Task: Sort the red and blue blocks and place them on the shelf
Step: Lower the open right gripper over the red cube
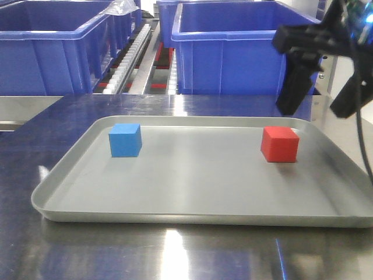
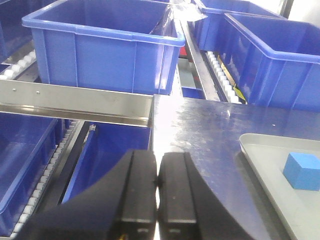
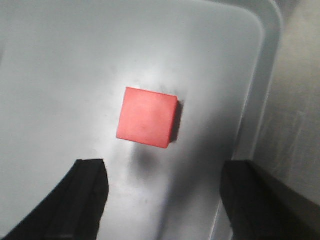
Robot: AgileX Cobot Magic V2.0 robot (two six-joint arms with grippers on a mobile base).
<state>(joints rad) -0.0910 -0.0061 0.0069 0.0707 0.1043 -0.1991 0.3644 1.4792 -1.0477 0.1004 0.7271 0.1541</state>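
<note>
Step judged: approach to red block (image 3: 147,116); right gripper (image 3: 162,175) held above, jaws wide, empty; left gripper (image 2: 158,172) closed, empty. Descent, closure needed next.

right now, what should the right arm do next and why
Probably ease the right gripper forward a touch and straight down around the red block. Its jaws are open and hang above the block, which sits free on the tray, just ahead of them in the wrist view.

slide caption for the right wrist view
Open right end effector poised over the red block on the grey tray.
</note>
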